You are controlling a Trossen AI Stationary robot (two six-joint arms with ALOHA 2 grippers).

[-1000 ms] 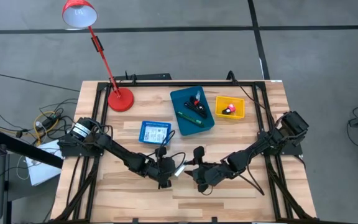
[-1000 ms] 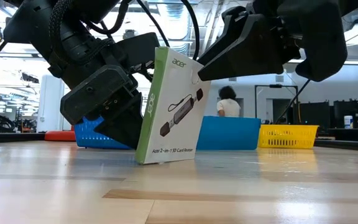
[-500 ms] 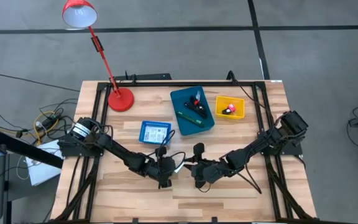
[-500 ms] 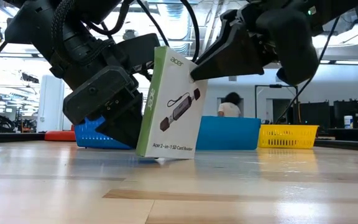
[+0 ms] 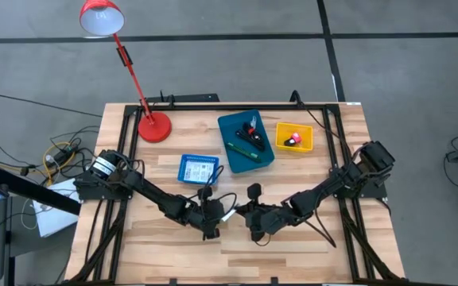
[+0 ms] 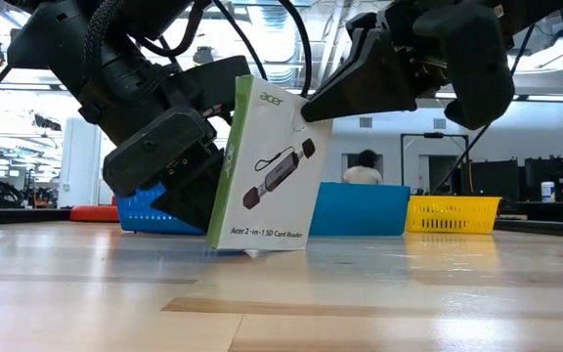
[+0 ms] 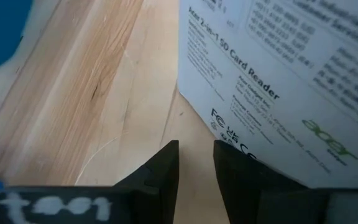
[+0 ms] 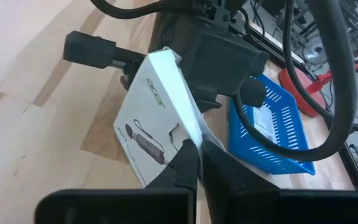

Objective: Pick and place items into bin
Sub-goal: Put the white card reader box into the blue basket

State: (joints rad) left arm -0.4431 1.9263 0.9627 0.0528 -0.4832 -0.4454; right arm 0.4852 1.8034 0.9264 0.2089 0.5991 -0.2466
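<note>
The right gripper pinches the top corner of the white card-reader box, tilted on one edge at the counter's centre. The left gripper, narrowly parted, sits behind it. Judging by this, it is the last item: the teal bin at 12 o'clock holds several, the yellow bin one pink bit. A workshop lies beyond.

**Colours and patterns on my table**

My white card-reader box has a green spine and black print. My dark grippers flank it. Bins: blue mesh, teal, yellow. Red lamp; pale striped wooden table.
</note>
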